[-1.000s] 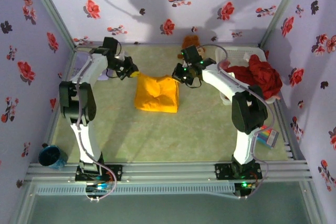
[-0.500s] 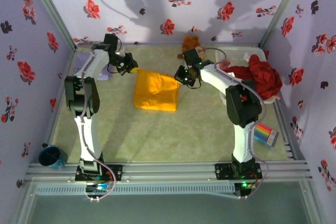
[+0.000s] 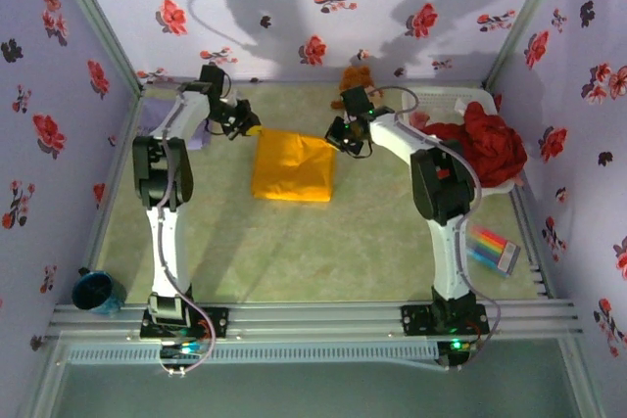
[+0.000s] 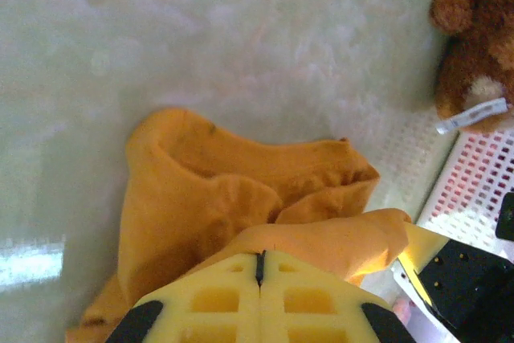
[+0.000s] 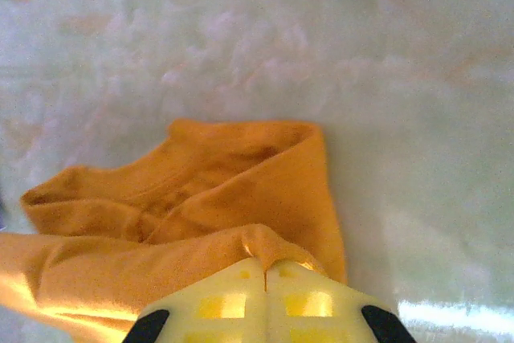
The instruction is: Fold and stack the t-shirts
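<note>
Cloth this soft and light should sag from any pinch, so I judge the corners best: left claw (image 3: 255, 131) and right claw (image 3: 337, 142) each grip 1 far corner of the orange-yellow t-shirt (image 3: 292, 168) lying on the counter (image 3: 294, 242).

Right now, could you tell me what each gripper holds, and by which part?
Both hold the orange t-shirt: the left gripper pinches its far left corner, the right gripper its far right corner, each shut on the cloth.
</note>
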`<action>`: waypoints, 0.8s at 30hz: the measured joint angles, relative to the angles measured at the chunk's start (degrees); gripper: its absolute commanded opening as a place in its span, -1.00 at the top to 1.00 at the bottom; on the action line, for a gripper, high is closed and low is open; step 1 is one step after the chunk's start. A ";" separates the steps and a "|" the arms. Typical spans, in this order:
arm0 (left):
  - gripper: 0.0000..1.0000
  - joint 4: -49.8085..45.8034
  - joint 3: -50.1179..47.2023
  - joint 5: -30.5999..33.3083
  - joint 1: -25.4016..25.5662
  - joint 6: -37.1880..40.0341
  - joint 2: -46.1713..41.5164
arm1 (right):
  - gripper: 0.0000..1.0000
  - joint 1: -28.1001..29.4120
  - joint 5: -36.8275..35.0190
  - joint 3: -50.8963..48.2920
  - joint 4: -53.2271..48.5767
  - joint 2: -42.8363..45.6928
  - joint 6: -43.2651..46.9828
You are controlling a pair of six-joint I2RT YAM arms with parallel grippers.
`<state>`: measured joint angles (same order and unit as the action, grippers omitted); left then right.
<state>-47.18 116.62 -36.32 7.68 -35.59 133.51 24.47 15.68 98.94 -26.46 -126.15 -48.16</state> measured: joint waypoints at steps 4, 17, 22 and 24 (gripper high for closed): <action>0.23 0.20 4.68 -0.17 -0.26 -0.02 5.57 | 0.08 -0.74 -0.07 6.71 -3.61 -4.94 2.19; 0.06 4.81 -3.43 0.90 -2.49 -0.66 -2.08 | 0.04 0.22 -0.15 5.95 -10.91 3.69 7.74; 0.06 13.88 -17.29 -1.49 -1.16 -5.64 -11.61 | 0.07 0.61 5.31 4.20 -5.33 3.10 6.75; 0.05 16.48 -20.00 -1.99 0.04 -6.99 -12.02 | 0.06 0.66 6.95 4.57 -2.84 1.07 6.01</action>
<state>-30.70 96.62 -38.30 7.73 -42.59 121.49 25.12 22.63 103.50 -29.30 -125.08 -42.15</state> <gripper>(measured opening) 0.472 0.466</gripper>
